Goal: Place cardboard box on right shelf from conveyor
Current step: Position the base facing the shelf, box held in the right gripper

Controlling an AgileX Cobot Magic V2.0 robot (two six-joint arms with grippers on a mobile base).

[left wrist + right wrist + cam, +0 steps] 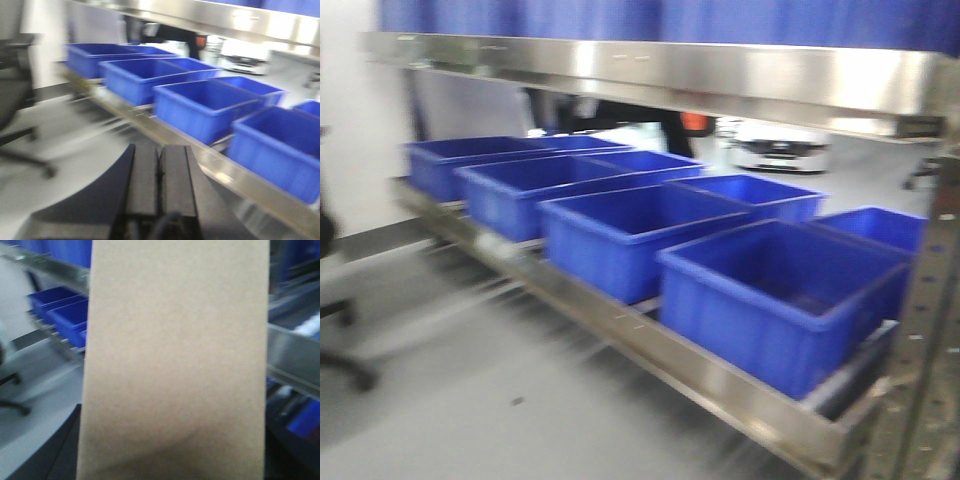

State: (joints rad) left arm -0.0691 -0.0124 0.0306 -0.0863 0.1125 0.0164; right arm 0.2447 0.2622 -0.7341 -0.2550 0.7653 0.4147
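The right gripper (170, 467) has the box (172, 355) in its grip. Dark parts of it show low down on both sides of the box, right against it. The fingertips themselves are hidden.

The box stands upright and fills most of the right wrist view. It is up off the floor, in front of the shelf (295, 360), not on it. The shelf's shiny top lip runs behind the box and shows on both sides of it.

The left gripper (160, 175) has its two dark fingers (142, 180) pressed flat together. It hangs in front of the shelf and points at the lower lip.

The shelf is made of shiny steel. It has a wide lip up top and another lip lower down. A steel post (920, 350) with small holes stands at the shelf's right end.

Blue bins (770, 300) sit on the lower level of the shelf in two rows, one row behind the other. They are side by side, close together.

In front of the shelf is a grey floor (470, 400). A dark chair (340, 340) stands on it, off to the left of the shelf. All three views are blurry, so small things are hard to see.
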